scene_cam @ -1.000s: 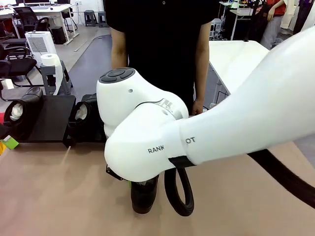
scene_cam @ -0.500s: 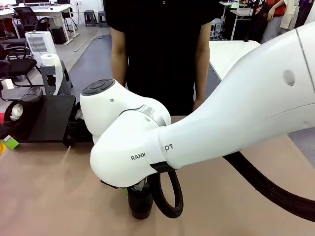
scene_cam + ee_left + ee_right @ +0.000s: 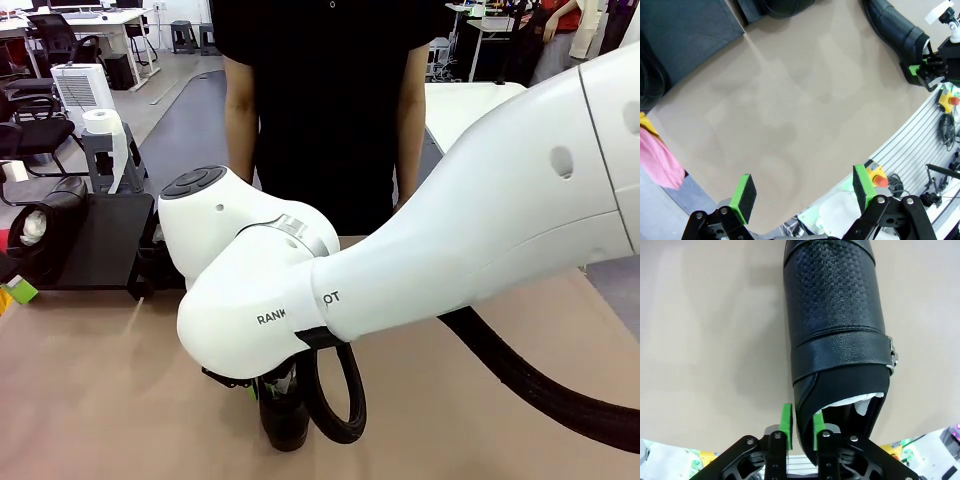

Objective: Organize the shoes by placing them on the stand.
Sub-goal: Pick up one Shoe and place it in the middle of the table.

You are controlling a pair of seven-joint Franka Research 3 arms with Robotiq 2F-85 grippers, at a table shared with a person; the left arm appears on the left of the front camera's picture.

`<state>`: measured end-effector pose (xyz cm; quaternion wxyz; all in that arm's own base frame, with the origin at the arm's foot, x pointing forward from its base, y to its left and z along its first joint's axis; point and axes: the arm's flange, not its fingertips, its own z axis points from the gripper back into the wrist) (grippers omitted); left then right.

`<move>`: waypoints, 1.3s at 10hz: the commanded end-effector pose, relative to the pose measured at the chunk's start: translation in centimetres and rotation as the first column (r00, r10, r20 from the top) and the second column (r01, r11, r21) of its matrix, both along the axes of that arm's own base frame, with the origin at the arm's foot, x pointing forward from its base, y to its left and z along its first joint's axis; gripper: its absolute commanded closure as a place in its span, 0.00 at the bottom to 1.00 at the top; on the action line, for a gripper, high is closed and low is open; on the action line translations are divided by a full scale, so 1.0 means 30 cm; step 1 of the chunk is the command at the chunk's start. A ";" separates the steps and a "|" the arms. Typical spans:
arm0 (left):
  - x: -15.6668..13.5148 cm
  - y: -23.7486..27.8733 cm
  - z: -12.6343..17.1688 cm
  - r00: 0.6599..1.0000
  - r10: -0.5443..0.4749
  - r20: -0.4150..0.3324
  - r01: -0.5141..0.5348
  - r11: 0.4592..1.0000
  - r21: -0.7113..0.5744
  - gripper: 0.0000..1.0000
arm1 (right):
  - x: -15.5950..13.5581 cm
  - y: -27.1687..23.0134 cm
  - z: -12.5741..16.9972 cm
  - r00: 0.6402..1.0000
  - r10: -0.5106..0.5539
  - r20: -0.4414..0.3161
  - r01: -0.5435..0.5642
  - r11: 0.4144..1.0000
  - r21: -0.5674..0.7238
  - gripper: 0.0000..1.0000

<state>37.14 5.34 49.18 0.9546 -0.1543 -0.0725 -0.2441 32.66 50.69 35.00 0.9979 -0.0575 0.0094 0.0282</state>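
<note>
Three shoes can be counted: one shoe (image 3: 284, 415) on the tan table (image 3: 100, 400) under the right arm, one (image 3: 38, 232) at the left end of the black stand (image 3: 105, 240), and what looks like a third (image 3: 160, 255), mostly hidden, just beside the stand's right edge. The right gripper (image 3: 801, 427) has its green pads (image 3: 786, 425) narrowly set astride the near shoe's (image 3: 835, 330) side wall at the opening, either side of the leather. The left gripper (image 3: 802, 192) hangs wide open over bare table, holding nothing.
</note>
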 end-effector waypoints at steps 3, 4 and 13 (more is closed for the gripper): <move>-0.005 -0.005 0.002 1.000 0.010 0.000 -0.010 1.000 -0.010 0.00 | -0.011 -0.027 0.053 0.999 -0.033 0.018 0.033 0.999 0.034 0.00; -0.005 -0.005 0.002 1.000 0.010 0.000 -0.010 1.000 -0.010 0.00 | -0.018 -0.040 0.061 0.999 -0.035 0.014 0.034 0.998 0.052 0.00; -0.005 -0.005 0.002 1.000 0.010 0.000 -0.010 1.000 -0.010 0.00 | -0.004 -0.021 0.073 0.999 -0.028 0.017 0.028 0.999 0.038 0.00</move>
